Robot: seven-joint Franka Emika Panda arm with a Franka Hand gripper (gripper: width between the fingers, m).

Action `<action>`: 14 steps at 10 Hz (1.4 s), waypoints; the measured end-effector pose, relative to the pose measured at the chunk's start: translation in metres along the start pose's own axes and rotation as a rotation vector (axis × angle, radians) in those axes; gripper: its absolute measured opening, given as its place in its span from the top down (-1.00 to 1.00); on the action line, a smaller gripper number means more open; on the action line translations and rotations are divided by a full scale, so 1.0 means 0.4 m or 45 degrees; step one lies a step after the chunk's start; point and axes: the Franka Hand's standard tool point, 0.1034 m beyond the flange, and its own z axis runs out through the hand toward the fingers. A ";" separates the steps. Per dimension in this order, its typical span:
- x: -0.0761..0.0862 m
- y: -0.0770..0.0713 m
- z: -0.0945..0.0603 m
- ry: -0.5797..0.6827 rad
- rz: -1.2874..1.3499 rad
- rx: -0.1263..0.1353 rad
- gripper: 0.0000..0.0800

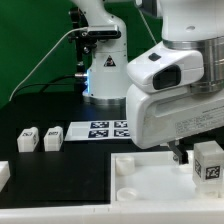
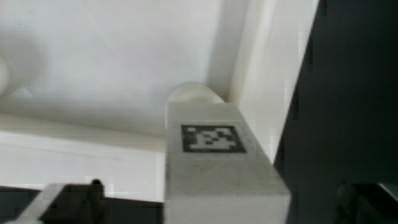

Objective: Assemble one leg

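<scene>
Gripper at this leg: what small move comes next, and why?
Probably ease the open gripper away from the leg: in the wrist view the leg already stands in the corner of the tray, with gaps between it and the fingers.

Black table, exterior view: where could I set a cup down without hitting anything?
Bare table lies between the two loose legs, the marker board and the white tray; more lies behind those legs, at the exterior view's left of the robot base. Crowded: the exterior view's right, where the gripper is open over the leg in the tray.
</scene>
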 end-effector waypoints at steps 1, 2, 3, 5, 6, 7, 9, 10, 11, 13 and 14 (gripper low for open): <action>-0.001 -0.006 0.008 -0.006 0.033 0.001 -0.62; -0.002 -0.007 0.009 -0.007 0.029 0.001 -0.62; -0.002 -0.007 0.009 -0.007 0.029 0.001 -0.31; -0.002 -0.007 0.009 -0.007 0.029 0.001 0.03; -0.002 -0.003 0.009 -0.006 0.041 -0.001 0.24; -0.002 -0.002 0.009 -0.005 0.073 -0.001 0.24; -0.001 -0.001 0.009 0.000 0.082 -0.001 0.24; -0.004 0.001 0.010 0.068 0.336 0.000 0.24; -0.010 -0.005 0.012 0.126 0.597 0.001 0.24; -0.015 -0.004 0.013 0.206 1.060 0.035 0.24; -0.014 0.000 0.012 0.209 1.247 0.067 0.24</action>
